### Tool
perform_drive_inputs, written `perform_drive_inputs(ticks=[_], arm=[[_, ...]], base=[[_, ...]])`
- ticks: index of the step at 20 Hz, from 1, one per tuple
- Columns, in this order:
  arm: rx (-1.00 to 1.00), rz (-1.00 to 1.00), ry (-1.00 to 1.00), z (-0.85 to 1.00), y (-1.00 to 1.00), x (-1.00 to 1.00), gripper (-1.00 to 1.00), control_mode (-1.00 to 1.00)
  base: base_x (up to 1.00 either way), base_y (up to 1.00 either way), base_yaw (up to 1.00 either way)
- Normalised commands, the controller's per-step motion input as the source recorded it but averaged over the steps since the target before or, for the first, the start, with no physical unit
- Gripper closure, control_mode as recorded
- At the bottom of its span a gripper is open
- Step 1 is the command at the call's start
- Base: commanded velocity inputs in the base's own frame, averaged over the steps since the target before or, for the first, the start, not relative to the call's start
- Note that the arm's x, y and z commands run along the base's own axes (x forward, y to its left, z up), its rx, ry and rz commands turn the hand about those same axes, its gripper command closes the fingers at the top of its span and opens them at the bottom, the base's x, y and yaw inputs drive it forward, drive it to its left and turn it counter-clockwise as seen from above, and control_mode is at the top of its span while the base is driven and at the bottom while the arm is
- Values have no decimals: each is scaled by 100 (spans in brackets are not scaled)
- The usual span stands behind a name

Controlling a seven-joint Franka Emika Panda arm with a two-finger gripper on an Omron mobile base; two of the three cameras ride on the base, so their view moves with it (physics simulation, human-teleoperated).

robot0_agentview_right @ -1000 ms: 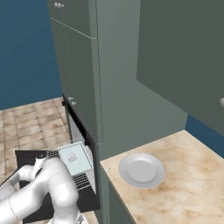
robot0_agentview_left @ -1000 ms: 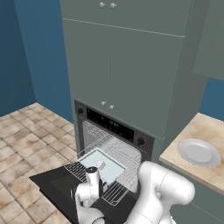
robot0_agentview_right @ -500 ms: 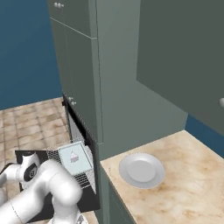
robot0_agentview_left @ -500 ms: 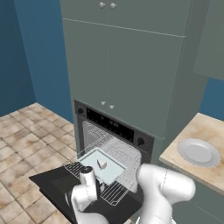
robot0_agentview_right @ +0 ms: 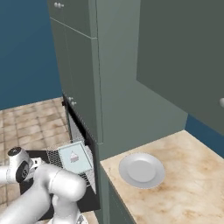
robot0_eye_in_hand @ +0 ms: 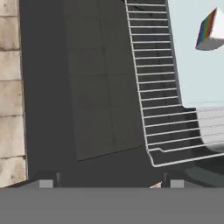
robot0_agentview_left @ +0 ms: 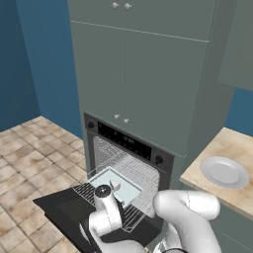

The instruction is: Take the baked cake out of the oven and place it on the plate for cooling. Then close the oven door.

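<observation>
The oven (robot0_agentview_left: 129, 144) stands open with the oven door (robot0_eye_in_hand: 87, 87) folded down flat. A wire rack (robot0_eye_in_hand: 153, 87) is pulled out over the door and carries a pale blue tray (robot0_eye_in_hand: 192, 57). On that tray sits the baked cake (robot0_eye_in_hand: 210, 30), a tiny wedge also seen as the cake (robot0_agentview_left: 115, 184) and the cake (robot0_agentview_right: 74, 156). My gripper (robot0_eye_in_hand: 111, 184) hovers above the door's dark glass, beside the rack's corner and well short of the cake. It is open, fingertips (robot0_eye_in_hand: 46, 183) wide apart with nothing between them. The round plate (robot0_agentview_left: 225, 172) rests bare on the counter to the right.
A beige stone counter (robot0_agentview_right: 188, 183) carries the plate (robot0_agentview_right: 141, 169) right of the oven column. Tall grey-green cabinets (robot0_agentview_left: 143, 74) rise above the oven. Tiled floor (robot0_eye_in_hand: 11, 87) lies past the door's outer edge. My white arm crosses low in front of the door.
My hand has shifted a little outward over the lowered door, away from the oven's mouth. The cake has turned and shifted slightly on the tray; the tray and rack have stayed where they were.
</observation>
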Motion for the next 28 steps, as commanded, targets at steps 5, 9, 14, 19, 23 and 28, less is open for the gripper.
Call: perform_drive_inputs(ticks=[5, 9, 14, 19, 23, 28], arm=[[0, -16, -16, 100, -16, 7, -100, -100], [0, -16, -7, 100, -14, 55, -100, -100], [0, -14, 0, 87, -9, 79, -100, -100], [0, -13, 0, 38, -6, 75, -100, -100], [0, -9, 5, 1, -14, 58, -100, -100], [0, -6, 9, -25, -16, 28, -100, -100]], base=[[0, 0, 0], [0, 0, 0], [0, 0, 0], [0, 0, 0], [0, 0, 0], [0, 0, 0]])
